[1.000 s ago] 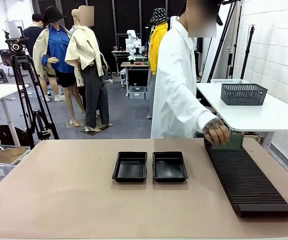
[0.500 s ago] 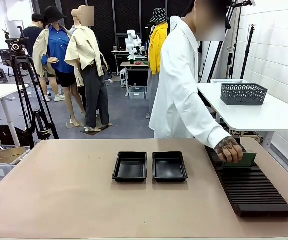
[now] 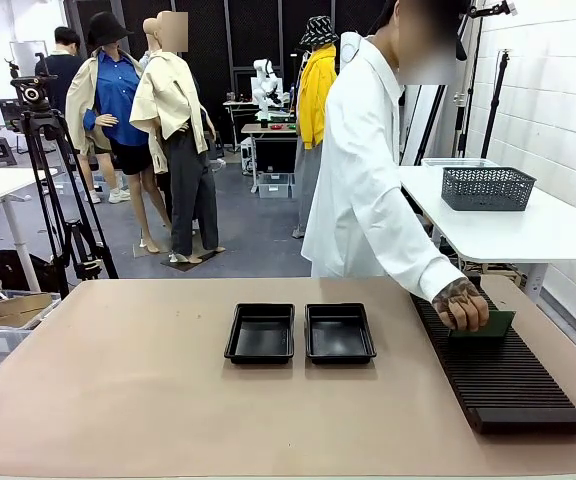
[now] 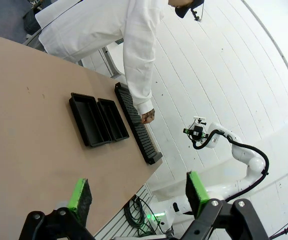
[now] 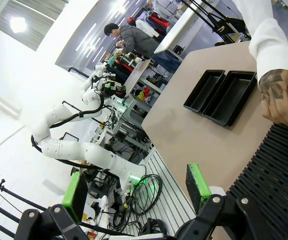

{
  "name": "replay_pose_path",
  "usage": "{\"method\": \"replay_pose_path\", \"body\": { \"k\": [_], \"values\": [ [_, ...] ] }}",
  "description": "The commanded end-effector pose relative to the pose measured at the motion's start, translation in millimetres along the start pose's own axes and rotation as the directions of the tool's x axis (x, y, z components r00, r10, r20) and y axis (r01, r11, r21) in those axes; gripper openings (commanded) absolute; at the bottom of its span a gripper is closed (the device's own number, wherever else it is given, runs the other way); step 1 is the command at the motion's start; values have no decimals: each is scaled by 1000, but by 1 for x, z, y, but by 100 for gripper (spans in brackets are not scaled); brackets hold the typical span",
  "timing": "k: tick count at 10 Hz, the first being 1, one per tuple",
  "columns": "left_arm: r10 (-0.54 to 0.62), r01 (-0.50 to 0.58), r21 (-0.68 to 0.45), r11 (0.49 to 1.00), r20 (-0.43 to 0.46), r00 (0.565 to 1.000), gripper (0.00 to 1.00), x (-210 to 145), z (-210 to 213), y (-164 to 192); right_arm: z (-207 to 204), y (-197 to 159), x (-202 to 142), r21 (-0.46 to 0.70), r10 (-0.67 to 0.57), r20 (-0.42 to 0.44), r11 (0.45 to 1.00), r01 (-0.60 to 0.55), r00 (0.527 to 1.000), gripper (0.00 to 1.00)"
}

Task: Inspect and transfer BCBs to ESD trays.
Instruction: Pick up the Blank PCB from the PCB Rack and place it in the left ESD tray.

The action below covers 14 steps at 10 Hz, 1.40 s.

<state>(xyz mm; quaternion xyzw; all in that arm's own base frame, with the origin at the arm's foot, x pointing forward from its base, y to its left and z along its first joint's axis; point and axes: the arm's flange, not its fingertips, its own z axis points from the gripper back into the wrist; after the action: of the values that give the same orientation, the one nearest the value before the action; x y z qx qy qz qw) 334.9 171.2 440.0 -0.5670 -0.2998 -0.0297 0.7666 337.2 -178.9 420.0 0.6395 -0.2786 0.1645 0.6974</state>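
Observation:
A person in a white coat holds one green BCB [image 3: 492,324] edge-down on the long black slotted rack [image 3: 498,375], with a hand [image 3: 463,302] gripping its top. Two black ESD trays [image 3: 261,333] [image 3: 340,332] lie side by side at the table's middle, both bare inside. My left gripper [image 4: 138,192] hangs open high above the table's edge, far from the trays [image 4: 99,120] and the rack [image 4: 136,129]. My right gripper [image 5: 136,189] is open too, above the rack's near end [image 5: 279,175], with the person's hand [image 5: 278,97] beyond it.
A grey mesh basket [image 3: 487,187] stands on a white side table at the right. A camera tripod [image 3: 53,170] is at the left behind the table. The tan tabletop [image 3: 118,380] spreads wide in front of the trays.
The person's hand has carried the green board from the rack's far end towards me along the rack and lowered it into the slots. Both grippers stay open.

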Motion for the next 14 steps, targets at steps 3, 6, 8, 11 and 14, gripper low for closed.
{"method": "replay_pose_path", "body": {
  "k": [3, 6, 8, 11, 14],
  "values": [
    [6, -6, -8, 1000, 2, 1000, 100, -1, 2, -1, -1, 0, -1, 9, 1, 5, 1000, -1, 1000, 100],
    [6, -6, -8, 1000, 2, 1000, 100, -1, 2, -1, -1, 0, -1, 9, 1, 5, 1000, -1, 1000, 100],
    [6, -6, -8, 1000, 2, 1000, 100, -1, 2, -1, -1, 0, -1, 9, 1, 5, 1000, -1, 1000, 100],
    [6, -6, -8, 1000, 2, 1000, 100, -1, 2, -1, -1, 0, -1, 9, 1, 5, 1000, -1, 1000, 100],
    [6, -6, -8, 1000, 2, 1000, 100, -1, 2, -1, -1, 0, -1, 9, 1, 5, 1000, -1, 1000, 100]
  ]
}}
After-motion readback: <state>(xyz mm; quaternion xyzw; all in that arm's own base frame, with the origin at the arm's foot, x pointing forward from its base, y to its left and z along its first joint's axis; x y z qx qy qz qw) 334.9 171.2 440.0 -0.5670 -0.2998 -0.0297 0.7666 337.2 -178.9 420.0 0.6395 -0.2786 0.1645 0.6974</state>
